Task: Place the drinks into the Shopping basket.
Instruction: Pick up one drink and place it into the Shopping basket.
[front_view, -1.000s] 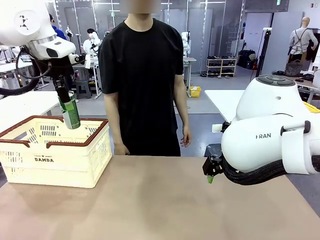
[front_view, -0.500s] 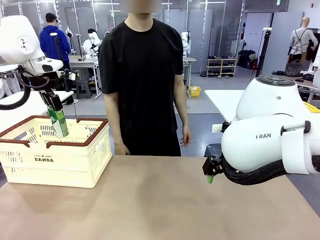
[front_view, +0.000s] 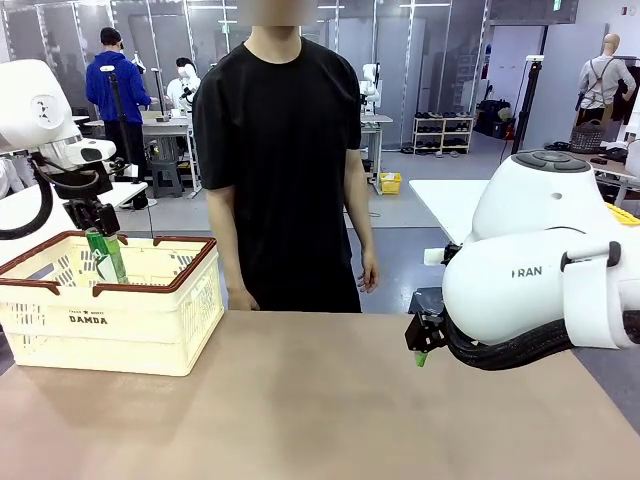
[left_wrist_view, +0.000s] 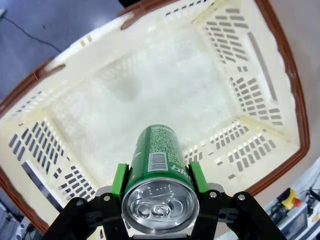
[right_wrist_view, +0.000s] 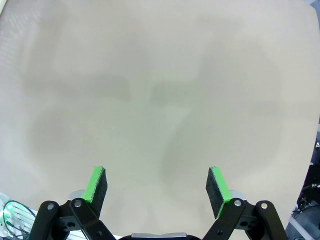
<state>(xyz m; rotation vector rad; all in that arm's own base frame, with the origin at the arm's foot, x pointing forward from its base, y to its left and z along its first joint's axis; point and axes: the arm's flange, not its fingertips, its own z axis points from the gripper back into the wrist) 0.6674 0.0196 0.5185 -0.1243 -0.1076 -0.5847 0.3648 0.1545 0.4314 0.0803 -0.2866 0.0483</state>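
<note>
One of the drinks, a green can (front_view: 108, 260), hangs tilted just inside the cream Shopping basket (front_view: 120, 325) with the brown rim, at the table's left end. My left gripper (front_view: 98, 238) is shut on the can from above. In the left wrist view the can (left_wrist_view: 160, 152) sits between the green pads (left_wrist_view: 120, 181) of that gripper (left_wrist_view: 157, 176), silver top toward the camera, above the bare basket floor (left_wrist_view: 150, 85). My right gripper (front_view: 422, 350) hovers low over the table at the right. Its jaws stand open in the right wrist view (right_wrist_view: 157, 184), with nothing between them.
A person in a black shirt (front_view: 280, 150) stands at the far edge behind the middle of the table, arms hanging down. The brown tabletop (front_view: 320, 400) spreads between the basket and my right arm (front_view: 540, 280).
My left arm has carried the green can to the left and down, from above the basket's rim to partly inside it. The right arm has not moved.
</note>
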